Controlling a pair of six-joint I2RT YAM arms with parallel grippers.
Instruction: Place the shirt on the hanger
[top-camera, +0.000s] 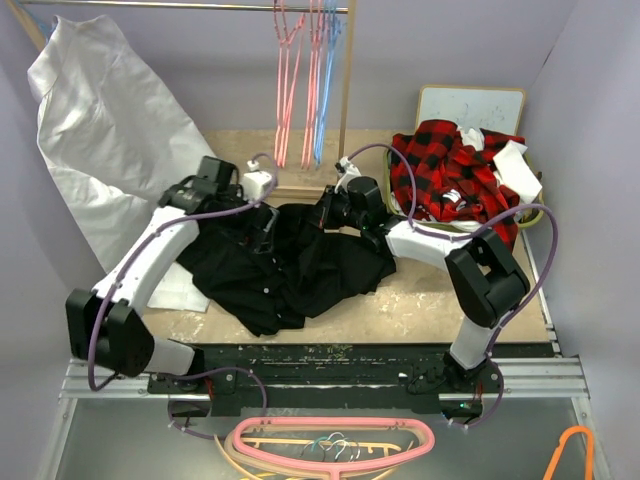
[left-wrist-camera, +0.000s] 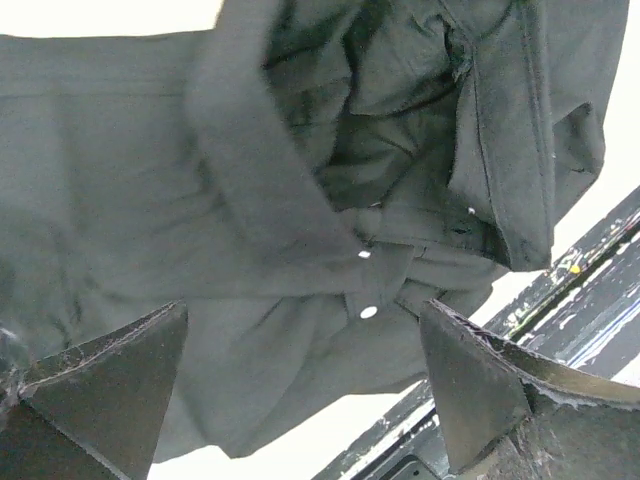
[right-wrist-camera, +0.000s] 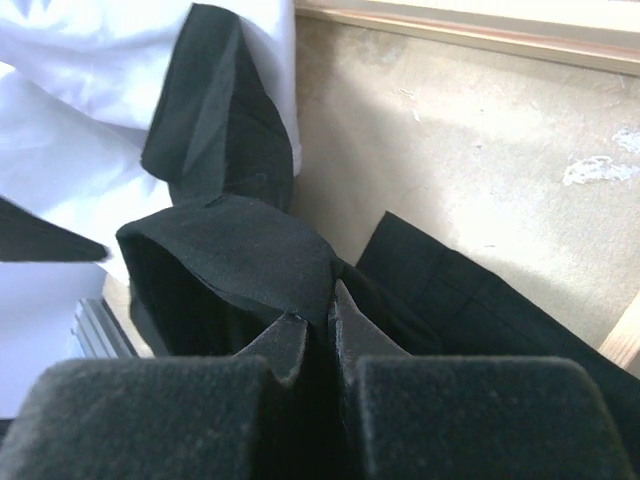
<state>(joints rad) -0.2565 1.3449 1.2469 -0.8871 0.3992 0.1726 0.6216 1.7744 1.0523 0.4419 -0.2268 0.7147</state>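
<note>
We clamp the right gripper (right-wrist-camera: 312, 335) on the shirt (top-camera: 290, 270), probably to lift it, while the left gripper (left-wrist-camera: 302, 310) (jaws apart) hovers above it.

Bright and even in the top view, lit softly from above. Only pale, soft shadows on the tabletop (top-camera: 430, 300) under the arms. Sharp except on the moving left arm, but too dark on the shirt (top-camera: 290, 265) to show most folds. Washed out to grey in the left wrist view, with burnt-out white at top and bottom and a little blur. Dark and a bit soft on the left fingers (left-wrist-camera: 110, 385), close to the lens. White glare on the cloth (right-wrist-camera: 60, 150) in the right wrist view. Fuzzy and out of focus on the right fingers (right-wrist-camera: 285, 350).
</note>
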